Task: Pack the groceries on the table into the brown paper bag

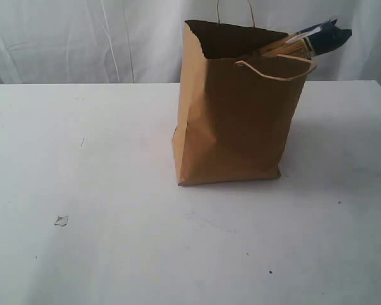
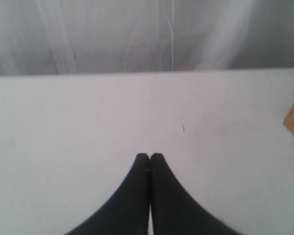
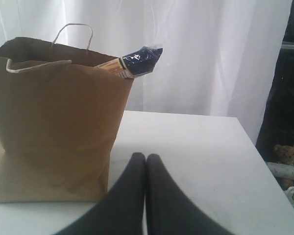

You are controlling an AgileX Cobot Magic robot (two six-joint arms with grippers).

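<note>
One brown paper bag (image 1: 232,121), upright on the table (image 1: 82,254), mouth open. It has two cord handles: the near one (image 1: 276,68) flops over the front rim, the far one (image 1: 235,9) stands up. One long dark noodle packet (image 1: 317,39) leans in the bag's right corner, dark end poking over the rim. The bag interior is dark, so I can't tell what else is in it.

My two grippers are both empty. Left gripper (image 2: 150,156): fingers pressed together, over bare tabletop left of the bag, well apart from it. Right gripper (image 3: 145,157): jaws tight together, front-right of the bag, near it, not touching.

Other stuff: one small pale scrap (image 1: 61,220) front-left of the bag, well apart. White curtain (image 1: 82,38) behind the bag. One teddy bear (image 3: 287,153) off the table, right of the bag.

Open tabletop lies left, front and right of the bag. The table's back edge runs behind the bag, its right edge well past the bag.
</note>
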